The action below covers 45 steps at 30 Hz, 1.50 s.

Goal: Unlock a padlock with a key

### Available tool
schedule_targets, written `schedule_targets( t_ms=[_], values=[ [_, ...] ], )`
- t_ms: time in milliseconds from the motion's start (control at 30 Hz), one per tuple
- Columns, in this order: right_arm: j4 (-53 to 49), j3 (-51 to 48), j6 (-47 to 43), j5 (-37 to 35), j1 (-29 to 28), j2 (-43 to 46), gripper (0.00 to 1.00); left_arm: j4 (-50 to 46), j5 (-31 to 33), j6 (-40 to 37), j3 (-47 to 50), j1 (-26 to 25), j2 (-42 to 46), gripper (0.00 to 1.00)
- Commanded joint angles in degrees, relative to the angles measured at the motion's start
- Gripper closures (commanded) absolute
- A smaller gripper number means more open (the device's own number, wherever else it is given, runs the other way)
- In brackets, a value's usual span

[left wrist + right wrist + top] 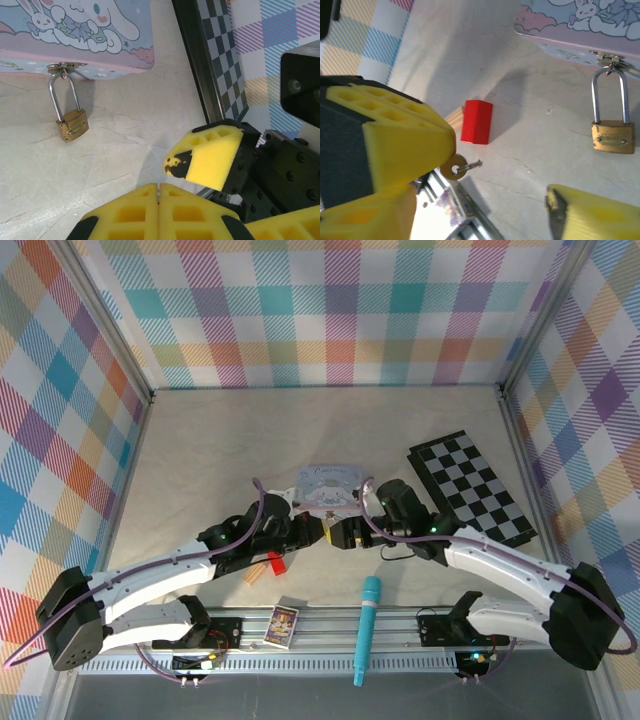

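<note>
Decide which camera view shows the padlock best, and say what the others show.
The right wrist view. There the padlock looks largest, brass body face-on, shackle hooked through the clasp of the tin. The left wrist view shows it whole but smaller and tilted. From the top camera it is too small to tell.

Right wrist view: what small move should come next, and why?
Probably ease the open right gripper to the key in the left gripper, to take it over. The padlock lies loose on the table, shackle closed through the hasp of the tin, while the shut left gripper holds the key short of it.
</note>
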<state>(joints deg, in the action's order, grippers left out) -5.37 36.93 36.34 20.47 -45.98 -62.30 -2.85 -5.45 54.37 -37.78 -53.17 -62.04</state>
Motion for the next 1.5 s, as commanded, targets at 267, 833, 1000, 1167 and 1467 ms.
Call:
schedule_targets(
  t_ms=[267,833,1000,1167,1467],
  values=[
    [23.67,-5.13,8.18,15.03,5.01,5.91,0.24,10.32,-1.71,-3.36,-0.10,-0.53,6.08,1.00],
    [35.39,-7.15,14.62,21.64,7.04,3.33,0.53,12.94,-3.06,-4.89,0.78,-0.53,9.48,1.00],
    [35.82,-7.19,14.73,21.11,7.14,2.63,0.61,13.71,-3.49,-4.54,1.13,-0.53,9.57,1.00],
    [36.90,-6.61,14.99,21.10,7.26,0.95,0.61,14.10,-3.80,-4.36,1.13,-0.53,9.47,1.00],
    [38.12,-6.59,15.41,21.39,7.31,-0.10,0.87,15.16,-3.86,-3.78,1.92,-0.53,9.38,1.00]
  ],
)
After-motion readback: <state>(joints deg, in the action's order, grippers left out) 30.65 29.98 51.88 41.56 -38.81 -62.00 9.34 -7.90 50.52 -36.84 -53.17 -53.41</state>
